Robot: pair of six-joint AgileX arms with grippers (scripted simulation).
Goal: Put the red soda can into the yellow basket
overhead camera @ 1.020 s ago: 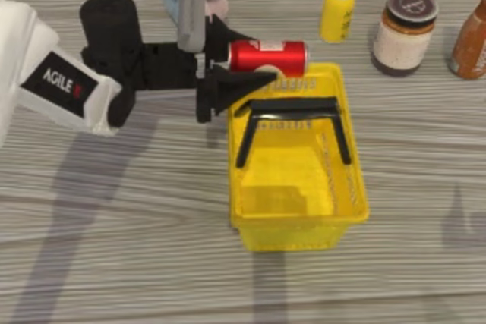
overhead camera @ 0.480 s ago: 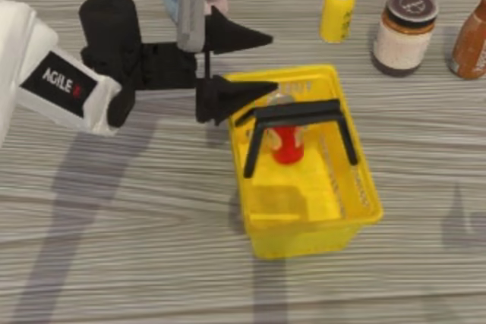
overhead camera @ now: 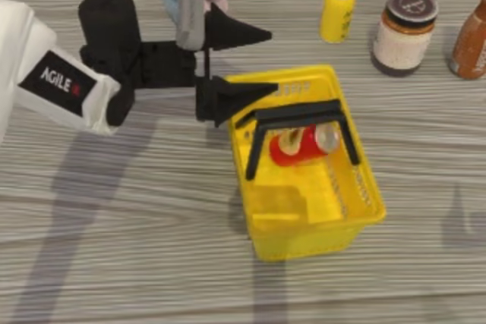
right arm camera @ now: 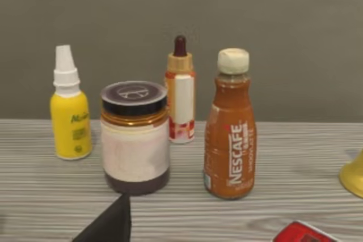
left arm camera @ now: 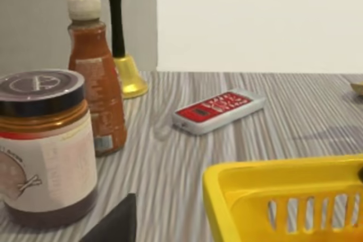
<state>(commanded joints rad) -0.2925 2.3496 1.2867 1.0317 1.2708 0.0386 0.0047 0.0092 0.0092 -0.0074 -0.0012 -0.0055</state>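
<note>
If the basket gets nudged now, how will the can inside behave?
The can lies on its side in the basket, so it would probably roll. The basket's walls should likely stop it. The basket itself looks light and may slide easily. The left end effector is open beside the basket's rim, clear of the can.

red soda can [overhead camera: 302, 144] partly behind black handles [overhead camera: 300, 115], brown-red bottle [overhead camera: 472, 39] cut by edge, right hand unseen
</note>
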